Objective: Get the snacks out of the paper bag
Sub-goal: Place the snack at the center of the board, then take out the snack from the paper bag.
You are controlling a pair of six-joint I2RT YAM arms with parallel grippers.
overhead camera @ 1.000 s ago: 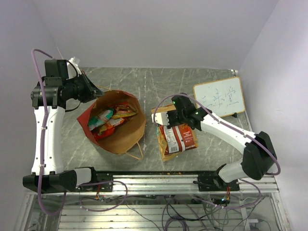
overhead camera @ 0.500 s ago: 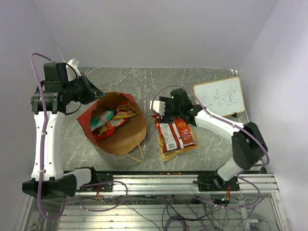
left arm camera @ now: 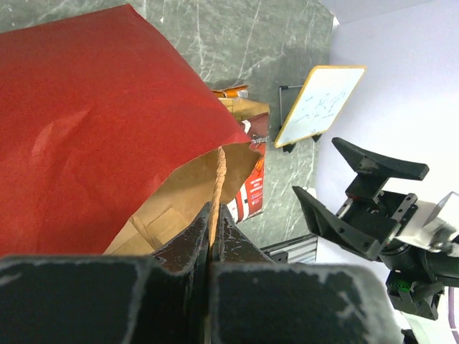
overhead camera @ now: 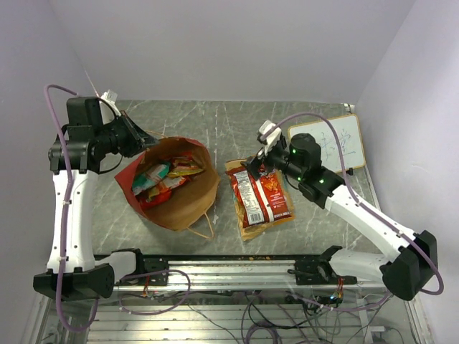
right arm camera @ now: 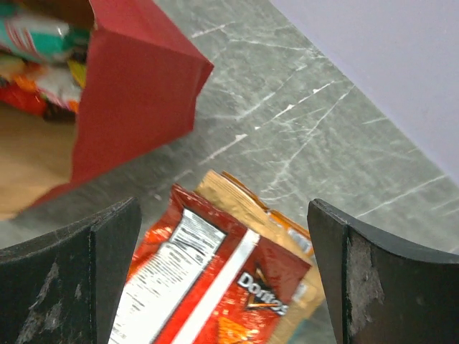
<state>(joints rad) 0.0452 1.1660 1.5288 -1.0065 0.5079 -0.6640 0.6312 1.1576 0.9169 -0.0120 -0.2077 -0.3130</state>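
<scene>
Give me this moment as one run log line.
left pincer shut on twine handle of paper bag | right pincer open over red packet on table | other snacks inside bag

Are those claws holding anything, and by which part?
The left gripper pinches the paper bag by its twine handle; the right gripper is open and empty.

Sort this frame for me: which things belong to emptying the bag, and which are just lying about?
Job: paper bag; snacks inside it; red packet and tan packet lying out beside it; left gripper, shut on the bag's handle; right gripper, open above those two packets.
Lying about: whiteboard.
</scene>
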